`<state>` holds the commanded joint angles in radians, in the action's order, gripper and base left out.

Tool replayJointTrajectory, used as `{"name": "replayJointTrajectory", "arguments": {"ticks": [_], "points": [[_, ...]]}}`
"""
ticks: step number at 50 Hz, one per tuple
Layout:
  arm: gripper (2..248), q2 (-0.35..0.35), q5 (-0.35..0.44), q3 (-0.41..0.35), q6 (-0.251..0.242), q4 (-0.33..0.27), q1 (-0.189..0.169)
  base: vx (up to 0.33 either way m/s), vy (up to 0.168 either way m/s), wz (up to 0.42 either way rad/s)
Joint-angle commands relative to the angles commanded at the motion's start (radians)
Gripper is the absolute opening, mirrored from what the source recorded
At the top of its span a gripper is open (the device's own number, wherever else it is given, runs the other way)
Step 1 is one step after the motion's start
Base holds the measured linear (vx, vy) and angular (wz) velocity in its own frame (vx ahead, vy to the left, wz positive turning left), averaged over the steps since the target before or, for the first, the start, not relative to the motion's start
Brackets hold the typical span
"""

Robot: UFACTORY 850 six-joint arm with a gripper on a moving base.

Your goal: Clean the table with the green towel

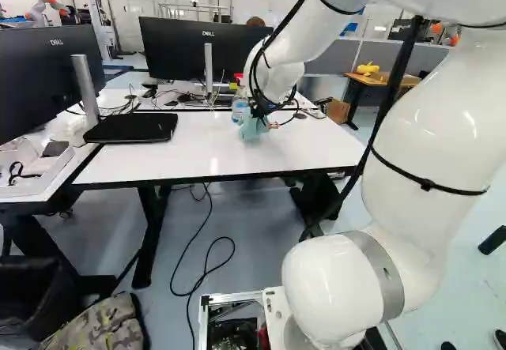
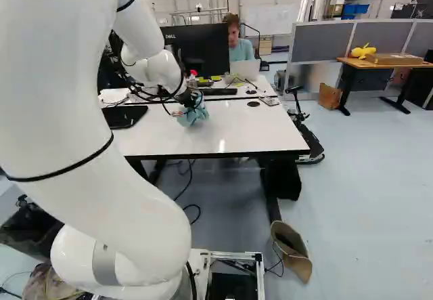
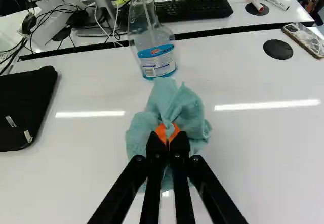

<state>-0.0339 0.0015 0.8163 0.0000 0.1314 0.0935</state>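
In the left base view my gripper [image 1: 258, 114] is low over the white table [image 1: 198, 160], at the light green-blue towel [image 1: 253, 129]. In the wrist view the gripper [image 3: 167, 133] is shut on the bunched towel [image 3: 188, 114], a fold of it pinched between the orange pads. The cloth spreads around both fingertips; whether its underside touches the tabletop is hidden. Right behind the towel stands a clear spray bottle [image 3: 156, 47] with blue liquid.
A black case [image 3: 23, 107] lies on the table beside the towel. Beyond the table's seam are a keyboard [image 3: 195, 10], cables and a monitor [image 1: 207, 48]. A phone [image 3: 305, 38] and a black round disc [image 3: 278, 49] lie farther off. Another robot [image 1: 46, 6] stands far back.
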Motion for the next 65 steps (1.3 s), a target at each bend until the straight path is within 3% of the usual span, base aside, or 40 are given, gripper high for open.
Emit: {"name": "replayJointTrajectory", "arguments": {"ticks": [15,65], "points": [[26,0.055,0.000,-0.056,0.000,0.000,-0.027,0.000,0.000,0.000],[26,0.052,0.000,-0.053,0.000,0.000,-0.197,0.000,0.000,0.000]]}}
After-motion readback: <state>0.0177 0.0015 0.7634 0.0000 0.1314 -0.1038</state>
